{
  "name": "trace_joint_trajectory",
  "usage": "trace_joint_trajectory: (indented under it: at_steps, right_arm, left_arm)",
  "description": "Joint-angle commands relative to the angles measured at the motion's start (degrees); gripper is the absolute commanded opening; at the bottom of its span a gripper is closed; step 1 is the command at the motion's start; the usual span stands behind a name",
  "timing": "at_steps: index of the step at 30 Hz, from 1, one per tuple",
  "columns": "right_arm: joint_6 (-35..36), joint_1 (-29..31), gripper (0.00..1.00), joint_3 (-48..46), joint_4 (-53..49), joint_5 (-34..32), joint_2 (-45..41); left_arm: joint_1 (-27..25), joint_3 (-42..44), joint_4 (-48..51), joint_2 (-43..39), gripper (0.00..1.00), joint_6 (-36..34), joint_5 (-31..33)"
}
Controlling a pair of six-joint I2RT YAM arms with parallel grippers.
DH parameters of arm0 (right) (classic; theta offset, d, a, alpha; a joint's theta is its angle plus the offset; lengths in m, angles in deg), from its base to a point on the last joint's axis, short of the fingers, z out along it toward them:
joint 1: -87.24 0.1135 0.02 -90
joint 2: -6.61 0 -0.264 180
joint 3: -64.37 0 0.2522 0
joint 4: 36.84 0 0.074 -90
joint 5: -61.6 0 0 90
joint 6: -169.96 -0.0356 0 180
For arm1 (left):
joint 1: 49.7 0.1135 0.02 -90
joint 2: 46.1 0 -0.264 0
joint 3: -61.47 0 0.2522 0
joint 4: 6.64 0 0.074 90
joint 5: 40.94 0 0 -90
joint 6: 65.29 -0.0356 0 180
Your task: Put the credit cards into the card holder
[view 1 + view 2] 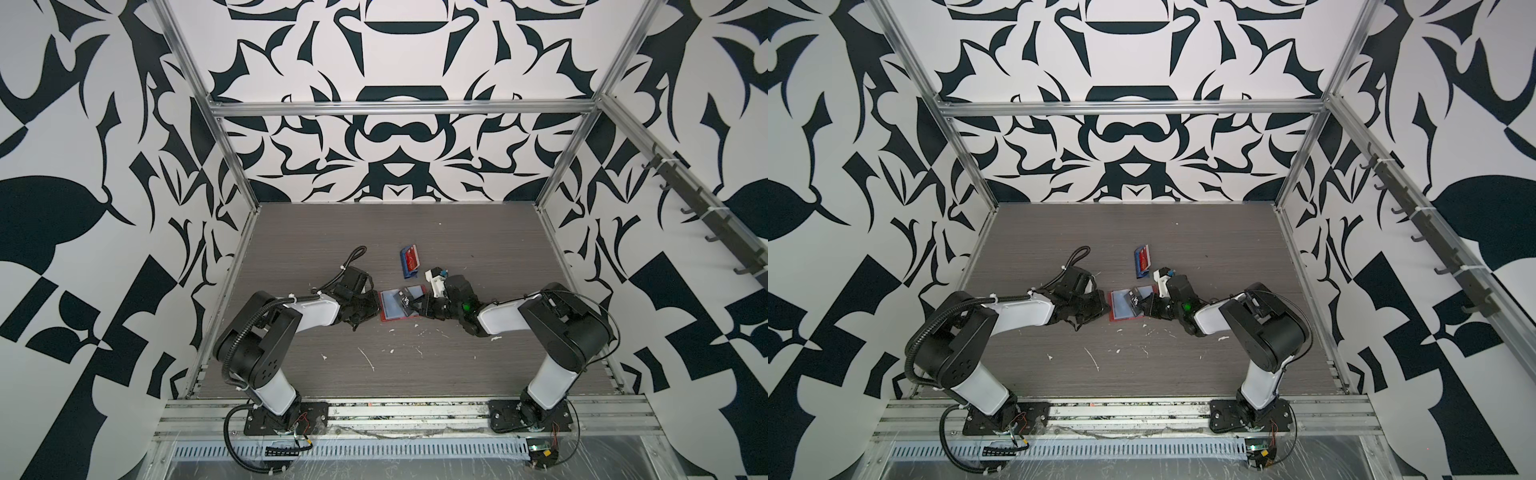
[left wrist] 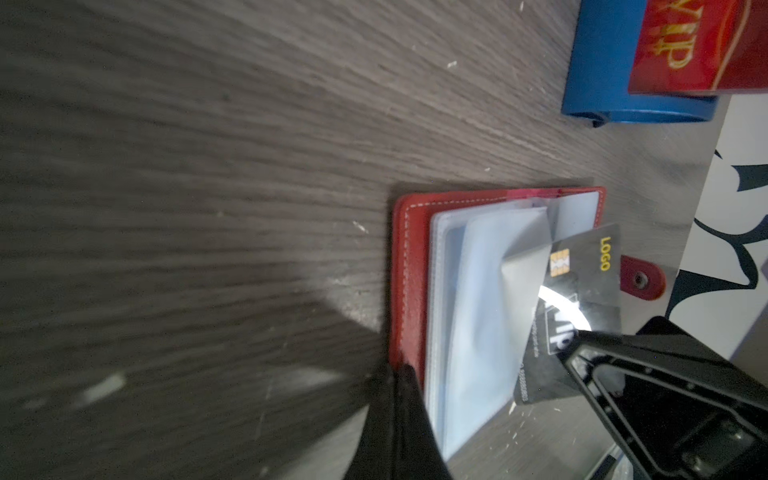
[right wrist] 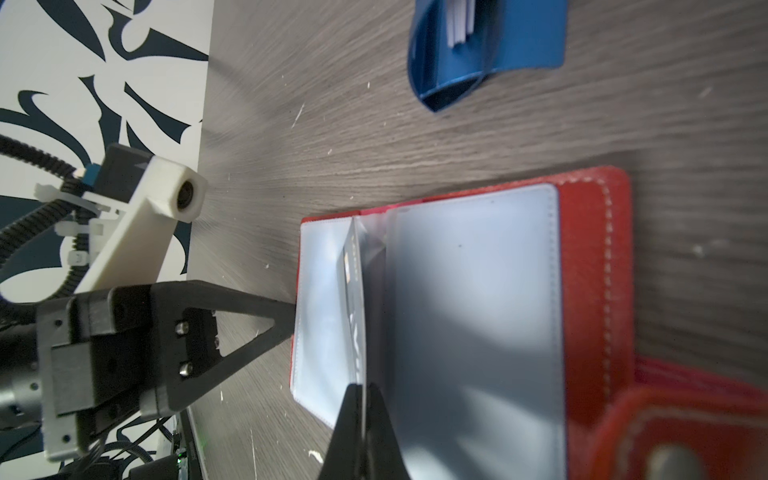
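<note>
I am pinching the dark card in my right claw, jaws pressed together on the card's edge nearest my right arm. The card is standing tilted over the open card holder. Its far corner is sitting under a lifted clear sleeve page, close to the spine fold. I cannot tell whether that edge is lying inside a pocket.

I am resting my left claw, jaws pressed together, with its tips touching the outer edge of the holder's red cover. This is the edge opposite the snap tab. I cannot tell whether the tips are nipping the cover or pressing on it.

The card holder is lying flat and open near the middle of the counter, between my two claws. The blue rack is standing beyond the holder's far edge, apart from it. A red card is leaning in the rack, and white card edges are showing in it in the right wrist view.

Clearance: my claws are occupying both side edges of the holder. The counter is lying open behind the rack up to the back wall. It is also lying open along the front between my arm bases, where white scraps are lying scattered
</note>
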Motion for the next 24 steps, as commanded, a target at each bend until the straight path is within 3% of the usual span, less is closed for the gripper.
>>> trace_joint_trajectory:
  at_steps: [1,24]
  right_arm:
    - [-1.05,0.23,0.00,-1.22,2.24,-1.23,0.64]
    - [-3.29,0.85,0.00,-1.81,7.32,-2.77,3.76]
  left_arm:
    - [-0.76,2.43,4.32,0.58,0.00,1.14,1.08]
    - [-1.90,4.89,2.17,0.05,0.00,3.12,1.00]
